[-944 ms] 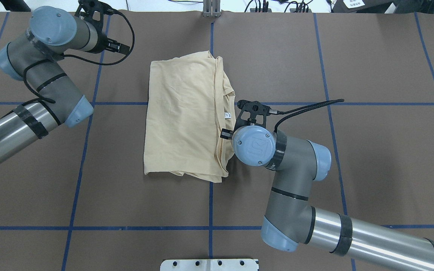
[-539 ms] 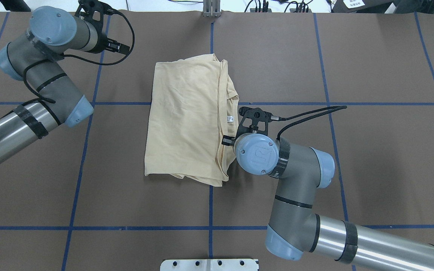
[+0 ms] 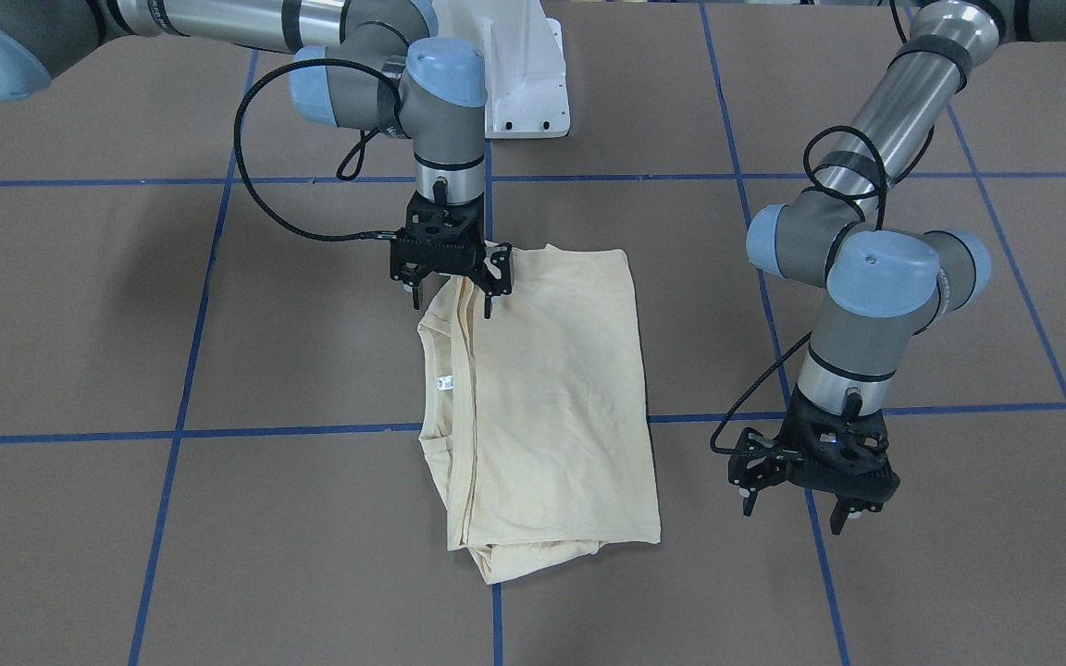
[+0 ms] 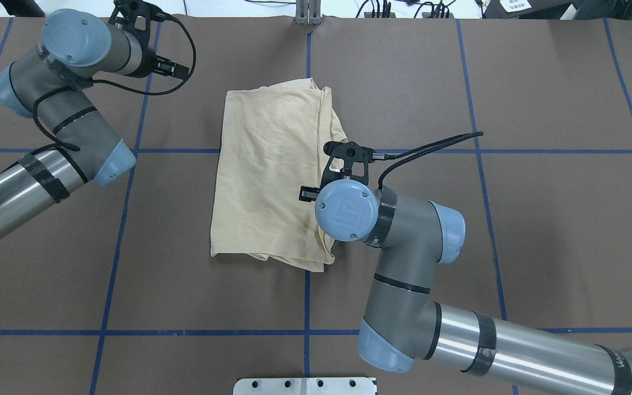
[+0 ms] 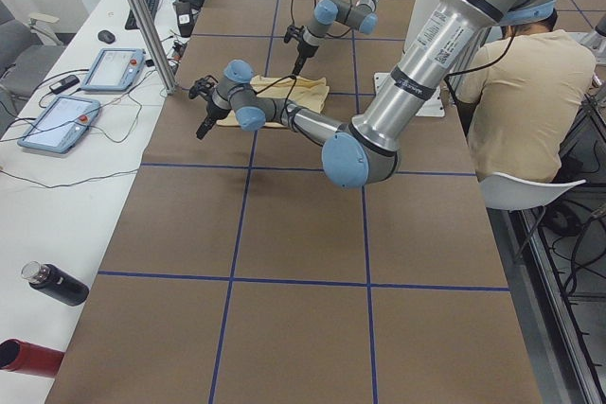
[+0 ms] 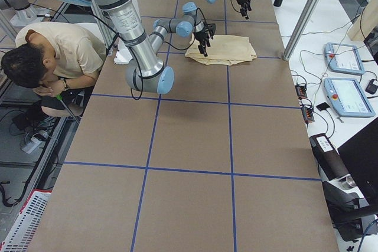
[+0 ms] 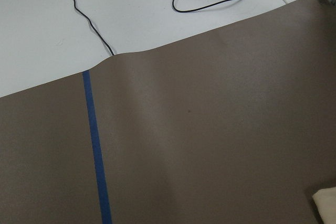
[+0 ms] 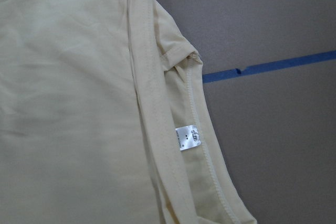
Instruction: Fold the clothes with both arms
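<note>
The folded T-shirt lies mid-worktop, its long axis pointing at the far edge. The right hand hovers just above its collar side, spread and empty — the left hand, likewise spread and empty, hangs well apart.

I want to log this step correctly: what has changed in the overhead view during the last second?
The right gripper moved toward the view's left, over the T-shirt's collar-side edge, jaws open, gripping nothing. Before that, the T-shirt's far end shifted slightly to the right. The left gripper stayed where it was, open and away from the cloth.
</note>
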Controlling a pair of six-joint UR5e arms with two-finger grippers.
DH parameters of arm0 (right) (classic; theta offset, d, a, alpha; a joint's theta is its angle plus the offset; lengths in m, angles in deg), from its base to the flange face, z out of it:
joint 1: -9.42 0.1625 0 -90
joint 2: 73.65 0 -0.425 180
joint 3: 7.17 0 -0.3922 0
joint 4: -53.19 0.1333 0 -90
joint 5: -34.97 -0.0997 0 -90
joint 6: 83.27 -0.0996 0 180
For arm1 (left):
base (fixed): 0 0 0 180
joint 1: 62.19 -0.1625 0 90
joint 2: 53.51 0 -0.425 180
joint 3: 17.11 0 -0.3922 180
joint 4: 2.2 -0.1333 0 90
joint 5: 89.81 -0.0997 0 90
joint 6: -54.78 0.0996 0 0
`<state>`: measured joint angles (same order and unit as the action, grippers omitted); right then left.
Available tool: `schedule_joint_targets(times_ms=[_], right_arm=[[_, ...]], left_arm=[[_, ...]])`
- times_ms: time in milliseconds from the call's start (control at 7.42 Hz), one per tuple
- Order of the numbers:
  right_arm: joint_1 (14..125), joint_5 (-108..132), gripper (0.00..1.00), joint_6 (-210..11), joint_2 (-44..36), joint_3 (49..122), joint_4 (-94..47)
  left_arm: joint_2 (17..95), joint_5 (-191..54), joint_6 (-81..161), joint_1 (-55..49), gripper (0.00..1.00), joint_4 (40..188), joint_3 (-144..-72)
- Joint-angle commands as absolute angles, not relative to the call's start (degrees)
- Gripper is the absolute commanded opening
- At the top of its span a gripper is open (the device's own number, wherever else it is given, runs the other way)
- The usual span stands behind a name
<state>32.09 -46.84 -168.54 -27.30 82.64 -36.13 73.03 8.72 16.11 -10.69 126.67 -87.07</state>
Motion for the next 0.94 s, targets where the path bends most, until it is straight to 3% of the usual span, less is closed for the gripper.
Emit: schedule_joint_targets(times_ms=[0, 539, 674, 809], right_arm=[[32.2, -46.9, 1.00, -168.0, -30.8, 76.3, -37.8], [32.1, -49.8, 1.00, -163.2, -29.8, 77.6, -45.4], [32.1, -49.8, 1.00, -161.1, -26.3, 80.2, -46.1], [32.4, -49.8, 1.00, -157.3, -19.5, 87.5, -46.3]], left_arm=[[73.0, 8.7, 16.1, -10.8, 1.00, 126.6, -87.2], [73.0, 8.7, 16.1, -10.8, 1.00, 126.6, -87.2], [73.0, 8.7, 16.1, -10.9, 1.00, 126.7, -87.2], [73.0, 8.7, 16.1, -10.9, 1.00, 126.7, -87.2]])
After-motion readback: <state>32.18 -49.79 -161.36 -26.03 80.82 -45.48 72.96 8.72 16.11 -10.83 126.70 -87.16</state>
